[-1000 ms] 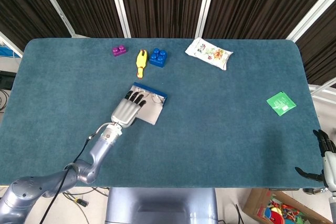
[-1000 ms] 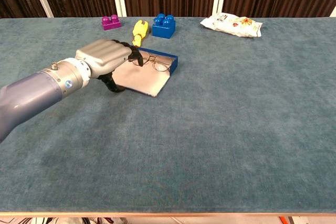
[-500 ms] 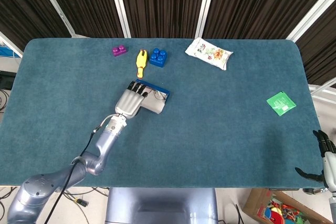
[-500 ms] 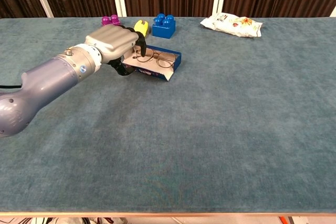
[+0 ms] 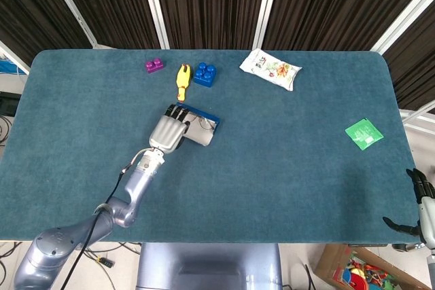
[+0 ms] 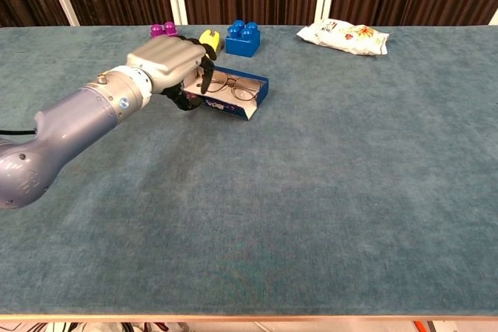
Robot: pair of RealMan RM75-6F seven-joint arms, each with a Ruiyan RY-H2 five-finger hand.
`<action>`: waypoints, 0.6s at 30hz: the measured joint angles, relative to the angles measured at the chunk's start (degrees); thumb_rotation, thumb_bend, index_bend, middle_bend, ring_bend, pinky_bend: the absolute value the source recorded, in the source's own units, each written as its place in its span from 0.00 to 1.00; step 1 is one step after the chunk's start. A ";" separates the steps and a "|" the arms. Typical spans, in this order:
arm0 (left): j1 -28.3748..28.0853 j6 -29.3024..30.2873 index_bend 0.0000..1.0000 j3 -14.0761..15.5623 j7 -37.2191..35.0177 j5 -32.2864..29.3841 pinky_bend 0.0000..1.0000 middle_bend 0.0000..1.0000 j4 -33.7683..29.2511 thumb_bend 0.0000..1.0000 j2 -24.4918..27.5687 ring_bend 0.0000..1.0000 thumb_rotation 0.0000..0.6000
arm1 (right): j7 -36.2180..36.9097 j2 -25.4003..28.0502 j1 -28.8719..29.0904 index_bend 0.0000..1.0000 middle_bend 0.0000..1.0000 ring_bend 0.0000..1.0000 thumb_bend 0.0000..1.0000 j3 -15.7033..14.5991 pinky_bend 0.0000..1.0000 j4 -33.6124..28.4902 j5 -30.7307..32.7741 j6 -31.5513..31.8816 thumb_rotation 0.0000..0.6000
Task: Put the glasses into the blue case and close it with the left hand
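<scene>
The lid has risen; left hand grips blue case, glasses apparently inside.

Blue case; teal table; purple brick; yellow toy; green packet.

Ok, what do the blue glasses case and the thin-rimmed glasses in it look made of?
The blue glasses case looks like card or thin board: flat grey flap, sharp folded edges, matte; could be stiff plastic. The thin-rimmed glasses look like dark wire metal with clear lenses, since the case floor shows through. The left hand holds the flap.
</scene>
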 measured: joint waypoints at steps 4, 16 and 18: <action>0.48 -0.53 0.55 0.17 0.88 -0.15 0.10 0.16 0.47 0.36 0.26 0.08 1.00 | -0.07 0.03 0.03 0.00 0.02 0.13 0.19 -0.07 0.24 -0.08 -0.06 -0.08 1.00; 0.42 -0.74 0.57 -0.36 0.89 -0.09 0.10 0.17 0.59 0.38 0.25 0.08 1.00 | -0.24 -0.03 0.05 0.00 0.02 0.13 0.19 0.06 0.24 -0.11 0.23 -0.06 1.00; 0.43 -0.98 0.58 -0.37 1.16 -0.16 0.10 0.17 0.77 0.39 0.16 0.08 1.00 | -0.21 0.00 0.04 0.00 0.02 0.13 0.19 0.02 0.24 -0.14 0.25 -0.14 1.00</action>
